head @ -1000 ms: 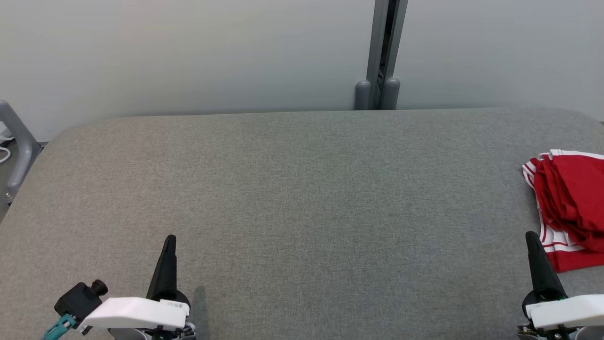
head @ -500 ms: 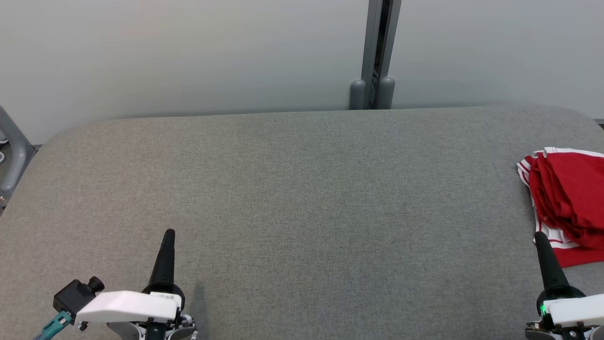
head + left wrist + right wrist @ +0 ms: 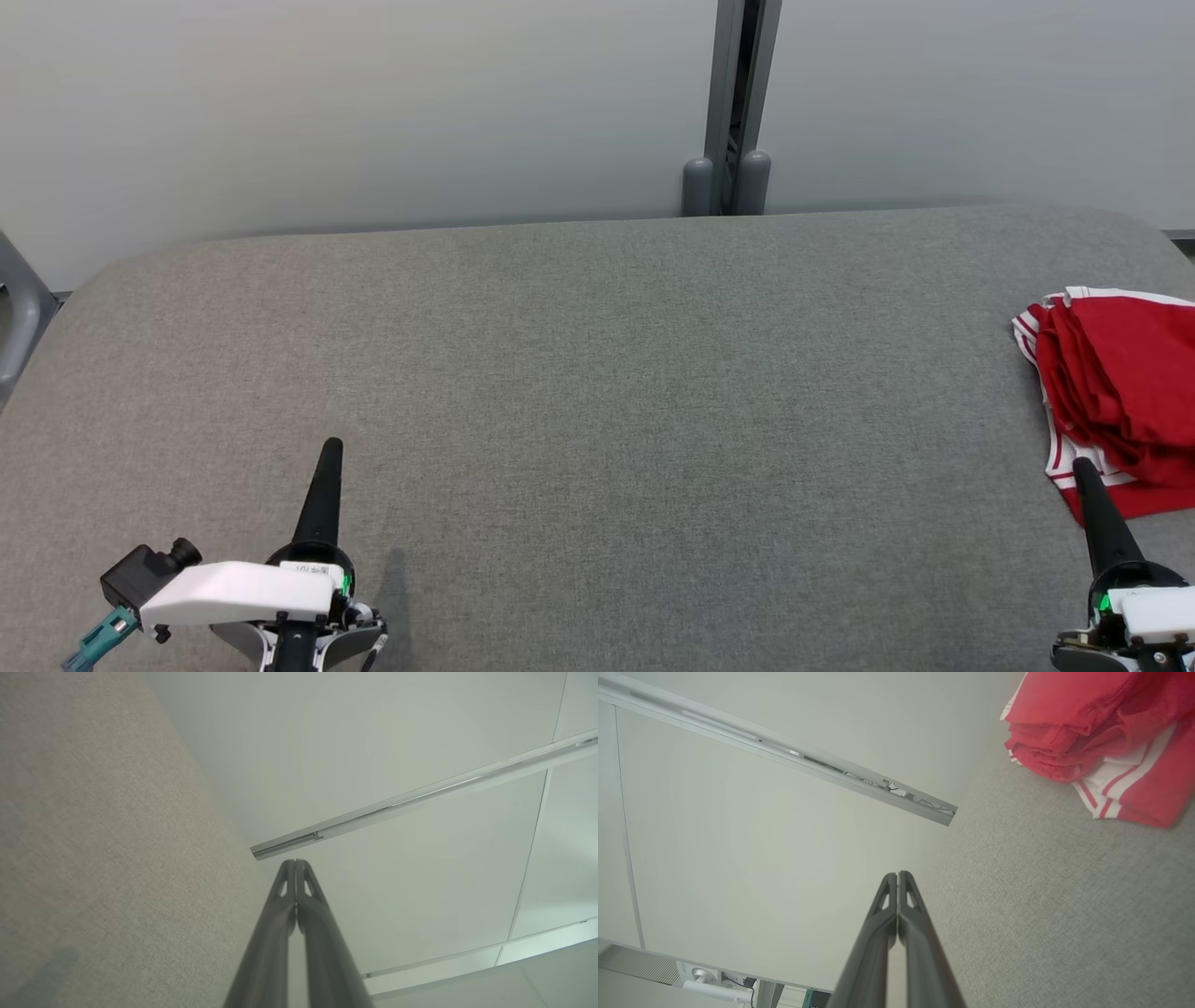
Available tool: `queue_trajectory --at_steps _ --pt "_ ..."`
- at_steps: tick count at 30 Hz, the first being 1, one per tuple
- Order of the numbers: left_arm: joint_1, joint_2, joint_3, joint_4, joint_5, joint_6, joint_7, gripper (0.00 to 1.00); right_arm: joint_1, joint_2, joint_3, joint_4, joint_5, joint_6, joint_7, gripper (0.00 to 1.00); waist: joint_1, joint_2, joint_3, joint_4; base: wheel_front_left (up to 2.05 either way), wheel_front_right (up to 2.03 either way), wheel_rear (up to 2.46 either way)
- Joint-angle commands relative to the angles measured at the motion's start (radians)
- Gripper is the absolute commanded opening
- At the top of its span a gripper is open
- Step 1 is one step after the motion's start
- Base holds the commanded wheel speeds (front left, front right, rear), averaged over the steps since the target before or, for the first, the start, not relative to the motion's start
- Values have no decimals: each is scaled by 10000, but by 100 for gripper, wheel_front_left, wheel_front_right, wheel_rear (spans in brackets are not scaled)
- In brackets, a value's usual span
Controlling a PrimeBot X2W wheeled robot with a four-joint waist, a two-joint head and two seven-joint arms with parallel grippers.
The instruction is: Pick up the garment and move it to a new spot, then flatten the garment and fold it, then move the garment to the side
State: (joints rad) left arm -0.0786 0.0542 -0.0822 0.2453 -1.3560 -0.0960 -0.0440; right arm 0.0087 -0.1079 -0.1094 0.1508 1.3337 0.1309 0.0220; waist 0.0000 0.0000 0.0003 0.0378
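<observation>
Fingers pressed together, empty: left pincer (image 3: 330, 450) and right pincer (image 3: 1083, 467), low at near table (image 3: 597, 392) edge. Red, white-striped garment (image 3: 1125, 373) bunched in layers at far right, near right pincer tip, not touching, cut by frame edge. Consistent with either awaiting pickup or already folded and set aside. Broad bare centre and left; wall (image 3: 373, 112) behind far edge.

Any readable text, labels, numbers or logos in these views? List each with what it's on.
Nothing legible.
Small label at the base of the left end effector: dark print, too small to read.
The garment: white stripes, no print visible.
</observation>
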Motion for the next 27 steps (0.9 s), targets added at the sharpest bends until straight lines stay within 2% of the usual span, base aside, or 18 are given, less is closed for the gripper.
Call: queue_trajectory --at_steps 1,27 --pt "-262 78 50 -30 -120 -60 23 0 -177 -96 -55 -11 196 -1 95 0 0 0 0 -4 0 0 0" --pt "-609 73 185 175 -2132 -295 506 0 -174 -154 -527 61 2705 -3 736 0 0 0 6 -263 0 0 0"
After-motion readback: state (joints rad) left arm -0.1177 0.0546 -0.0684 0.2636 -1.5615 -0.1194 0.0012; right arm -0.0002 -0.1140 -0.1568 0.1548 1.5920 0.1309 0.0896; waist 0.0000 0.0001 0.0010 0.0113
